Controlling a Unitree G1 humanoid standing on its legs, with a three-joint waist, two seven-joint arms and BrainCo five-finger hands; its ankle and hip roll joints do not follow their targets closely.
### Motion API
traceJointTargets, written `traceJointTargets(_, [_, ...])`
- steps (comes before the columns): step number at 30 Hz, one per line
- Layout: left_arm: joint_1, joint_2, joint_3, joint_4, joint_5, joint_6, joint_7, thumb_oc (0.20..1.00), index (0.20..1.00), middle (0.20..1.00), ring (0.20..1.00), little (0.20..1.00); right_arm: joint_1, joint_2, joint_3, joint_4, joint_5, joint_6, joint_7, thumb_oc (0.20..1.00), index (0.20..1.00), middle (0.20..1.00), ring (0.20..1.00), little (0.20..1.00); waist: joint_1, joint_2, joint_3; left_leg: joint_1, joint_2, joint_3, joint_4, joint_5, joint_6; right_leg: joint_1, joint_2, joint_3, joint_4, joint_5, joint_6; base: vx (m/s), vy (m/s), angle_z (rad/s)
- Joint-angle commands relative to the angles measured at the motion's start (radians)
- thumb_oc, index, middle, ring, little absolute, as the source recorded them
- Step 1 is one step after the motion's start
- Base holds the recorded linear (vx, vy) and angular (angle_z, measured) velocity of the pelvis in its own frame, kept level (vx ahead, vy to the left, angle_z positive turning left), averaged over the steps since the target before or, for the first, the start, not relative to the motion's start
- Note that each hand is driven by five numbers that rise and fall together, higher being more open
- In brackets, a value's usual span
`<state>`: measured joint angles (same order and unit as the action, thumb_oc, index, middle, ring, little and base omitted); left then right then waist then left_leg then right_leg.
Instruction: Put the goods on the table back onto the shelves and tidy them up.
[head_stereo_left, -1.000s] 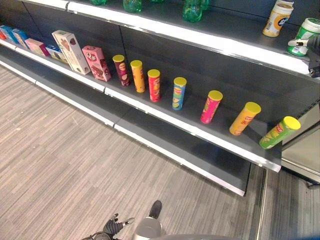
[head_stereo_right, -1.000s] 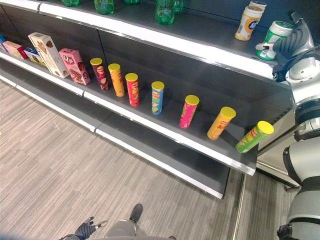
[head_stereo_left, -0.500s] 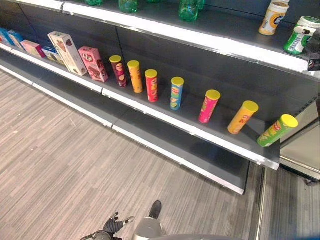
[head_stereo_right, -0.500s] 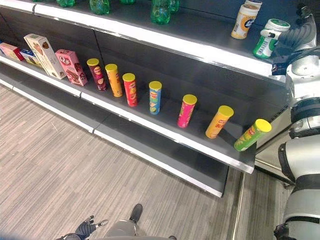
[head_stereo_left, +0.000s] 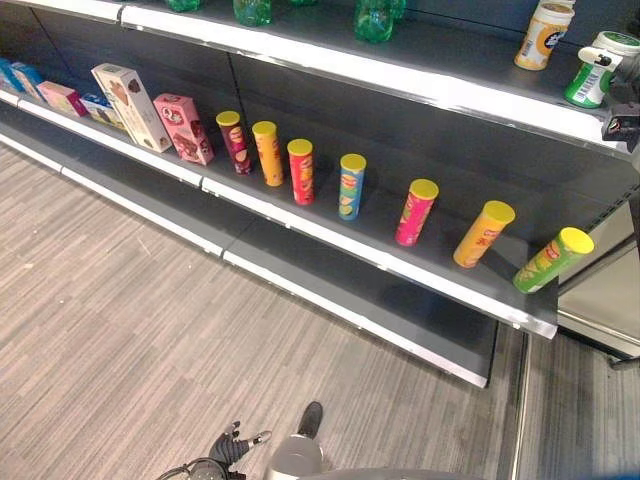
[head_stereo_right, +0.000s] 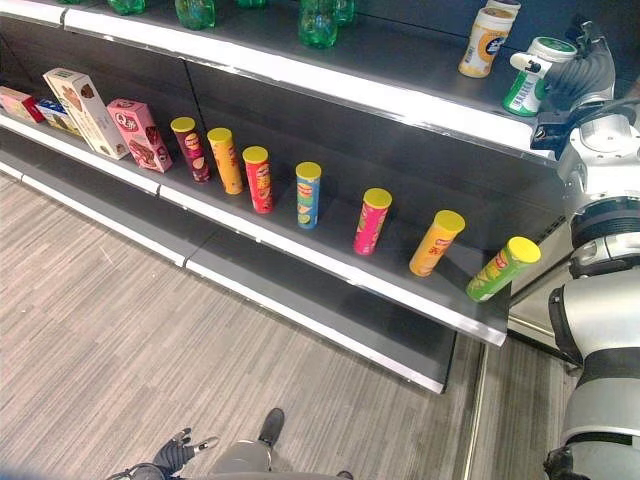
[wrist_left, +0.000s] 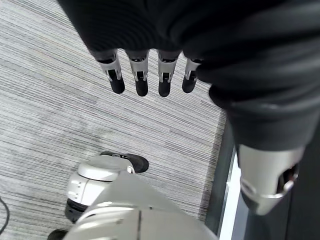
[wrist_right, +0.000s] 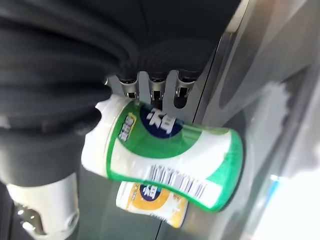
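A green and white canister (head_stereo_right: 527, 80) stands near the right end of the top shelf (head_stereo_right: 390, 62), close beside a yellow and white canister (head_stereo_right: 480, 42). My right hand (head_stereo_right: 588, 68) is open around the green canister (wrist_right: 165, 150): the thumb lies across its lid and the fingers (wrist_right: 152, 92) are behind it. The yellow canister (wrist_right: 150, 202) sits just past it. My left hand (head_stereo_left: 228, 449) hangs low near the floor, its fingers (wrist_left: 141, 80) straight and holding nothing.
Several crisp tubes (head_stereo_left: 302, 171) stand along the middle shelf, and the green tube (head_stereo_left: 553, 260) at the right end leans. Snack boxes (head_stereo_left: 185, 127) stand further left. Green bottles (head_stereo_left: 373, 20) are on the top shelf. Grey plank floor (head_stereo_left: 130, 330) lies in front.
The green canister has stayed in place beside the yellow one. The left hand has stayed put.
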<state>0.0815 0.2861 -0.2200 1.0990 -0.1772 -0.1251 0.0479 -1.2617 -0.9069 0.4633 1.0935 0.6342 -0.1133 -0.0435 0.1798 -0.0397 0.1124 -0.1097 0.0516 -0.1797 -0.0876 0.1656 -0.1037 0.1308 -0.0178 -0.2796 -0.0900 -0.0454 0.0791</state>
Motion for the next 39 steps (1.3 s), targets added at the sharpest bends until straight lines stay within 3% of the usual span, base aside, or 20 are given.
traceJointTargets(1, [-0.054,0.033,-0.036,0.019,-0.024,-0.007,0.007,1.000,1.000,1.000,1.000,1.000,-0.035,-0.015,0.036,-0.021,-0.053,-0.025,-0.047,1.000,1.000,1.000,1.000,1.000,0.017,-0.034,0.001,0.141,0.056,0.156,0.000,-0.157,-0.083,-0.049,-0.041,0.018,0.061,-0.041,0.109,0.00,0.000,0.00])
traceJointTargets(18, [-0.061,0.026,-0.030,0.027,-0.024,-0.001,0.020,1.000,1.000,1.000,1.000,1.000,-0.028,0.081,-0.013,0.048,-0.080,-0.001,-0.093,1.000,1.000,1.000,1.000,1.000,0.025,-0.035,0.003,0.143,0.051,0.168,0.000,-0.158,-0.074,-0.055,-0.046,0.023,0.059,-0.031,0.112,0.00,0.008,-0.01])
traceJointTargets(39, [-0.063,0.024,-0.015,0.033,-0.029,0.001,0.030,1.000,1.000,1.000,1.000,1.000,-0.017,0.119,-0.010,0.022,-0.145,0.010,-0.121,1.000,1.000,1.000,1.000,1.000,0.032,-0.044,0.009,0.138,0.036,0.180,0.004,-0.165,-0.055,-0.068,-0.060,0.044,0.055,-0.017,0.123,0.00,0.020,-0.01])
